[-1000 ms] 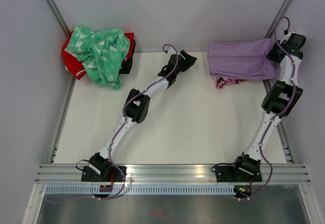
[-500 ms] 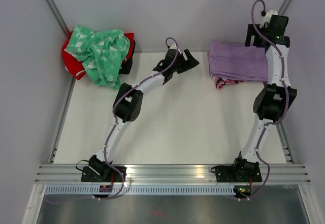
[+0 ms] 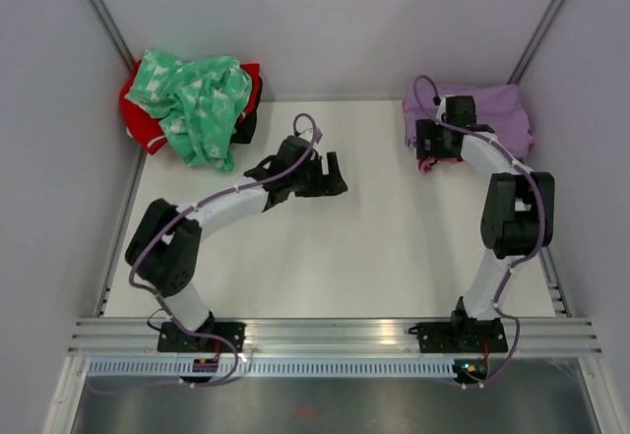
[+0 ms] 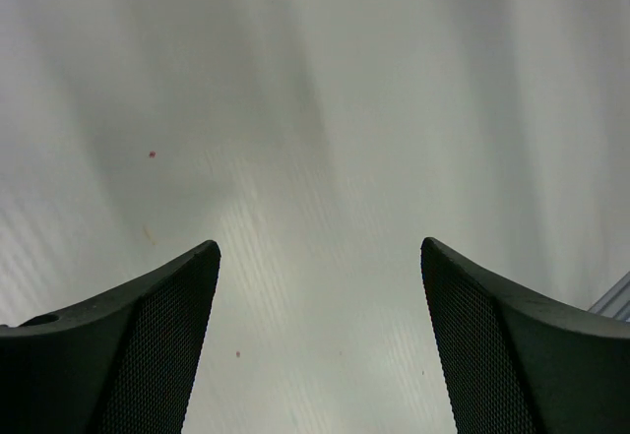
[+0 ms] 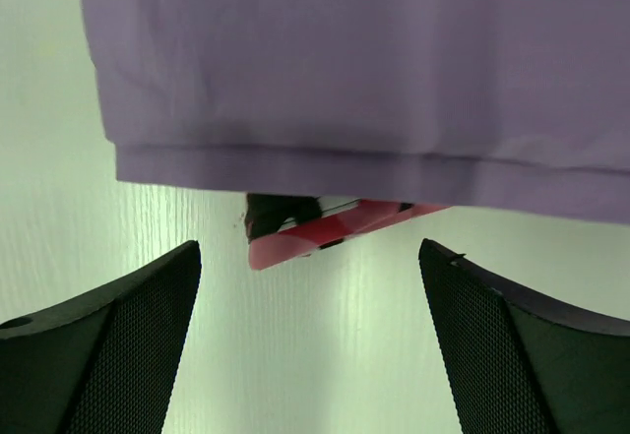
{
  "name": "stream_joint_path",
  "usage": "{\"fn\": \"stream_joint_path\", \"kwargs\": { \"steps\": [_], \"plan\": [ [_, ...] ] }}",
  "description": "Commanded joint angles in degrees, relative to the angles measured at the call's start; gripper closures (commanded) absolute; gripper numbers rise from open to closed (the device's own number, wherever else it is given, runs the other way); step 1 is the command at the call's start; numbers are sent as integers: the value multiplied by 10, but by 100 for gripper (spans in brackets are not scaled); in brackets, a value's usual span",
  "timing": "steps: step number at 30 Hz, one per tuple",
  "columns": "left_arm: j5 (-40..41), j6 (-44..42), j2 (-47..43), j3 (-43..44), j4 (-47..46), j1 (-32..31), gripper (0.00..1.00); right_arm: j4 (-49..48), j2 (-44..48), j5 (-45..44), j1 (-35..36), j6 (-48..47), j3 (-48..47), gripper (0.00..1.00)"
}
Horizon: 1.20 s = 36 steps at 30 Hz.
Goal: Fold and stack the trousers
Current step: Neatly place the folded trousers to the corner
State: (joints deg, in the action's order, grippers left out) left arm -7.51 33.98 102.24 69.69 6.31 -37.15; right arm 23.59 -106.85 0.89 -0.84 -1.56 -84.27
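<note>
The lilac-purple trousers [image 3: 487, 111] lie folded at the table's back right, on top of a pink-black camouflage garment [image 3: 430, 164] that peeks out beneath. In the right wrist view the folded trousers [image 5: 345, 60] fill the top, with the camouflage edge [image 5: 325, 229] just below. My right gripper [image 3: 430, 147] is open and empty at the stack's front left corner, and is also seen in the right wrist view [image 5: 310, 341]. My left gripper [image 3: 335, 178] is open and empty over bare table near the middle, and is also seen in the left wrist view [image 4: 320, 341].
A crumpled mint-green garment with white pattern [image 3: 197, 99] lies over a red one [image 3: 143, 131] at the back left corner. Grey walls close the table's back and sides. A metal rail [image 3: 335, 334] runs along the near edge.
My right arm swung from behind the trousers at the back right round to the stack's front left. My left arm drew back from the stack toward the table's middle.
</note>
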Motion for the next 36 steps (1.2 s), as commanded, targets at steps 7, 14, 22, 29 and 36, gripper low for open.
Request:
{"fn": "stream_joint_path", "kwargs": {
  "steps": [7,14,22,29,36],
  "plan": [
    [48,-10,-213,-191,13,1,12,-96,-84,-48,42,51,41,17],
    [71,-9,-246,-235,20,1,12,-160,-130,-69,58,139,22,36],
    [88,-30,-251,-237,26,1,12,-166,-174,-12,73,151,-66,35],
    [78,-31,-275,-236,49,1,11,-59,-79,-11,79,102,-42,7],
    [117,-57,-357,-198,163,9,0,-1,171,118,79,87,121,2]
  ]
}}
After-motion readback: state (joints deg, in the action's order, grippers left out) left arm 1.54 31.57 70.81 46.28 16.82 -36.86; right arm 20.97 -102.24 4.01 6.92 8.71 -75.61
